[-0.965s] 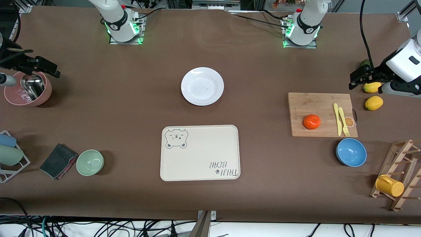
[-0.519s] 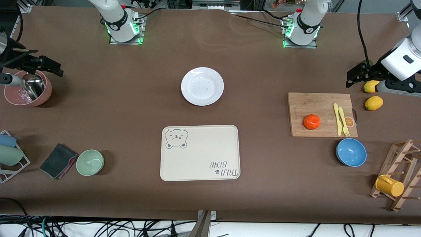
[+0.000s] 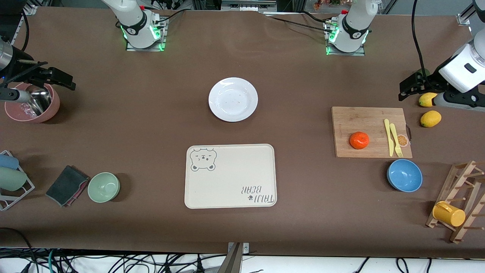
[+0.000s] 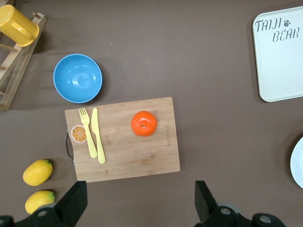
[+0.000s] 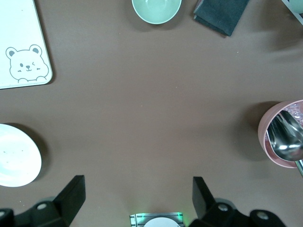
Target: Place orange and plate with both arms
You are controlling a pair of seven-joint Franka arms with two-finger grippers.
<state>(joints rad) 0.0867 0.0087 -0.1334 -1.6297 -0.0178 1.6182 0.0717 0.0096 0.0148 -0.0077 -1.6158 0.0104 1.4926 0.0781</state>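
orange [image 3: 359, 140] on cutting board [image 3: 363, 121], frame right | plate [image 3: 233, 99] centre, bare | left claw [image 4: 137, 203] open above board | right claw [image 5: 137, 198] open, upper left of frame

Hovering high at the two ends of the desk [image 3: 151, 125], well apart, neither arm touching or holding anything. Left gripper [image 4: 137, 205] hanging over the left arm's end of the desk, fingers [image 4: 73, 201] spread wide and pointing down, white wrist section angling in from the edge of the front view. Right gripper [image 5: 135, 203] hanging over the right arm's end, fingers [image 5: 71, 194] likewise standing wide apart, black hand reaching in from the side.
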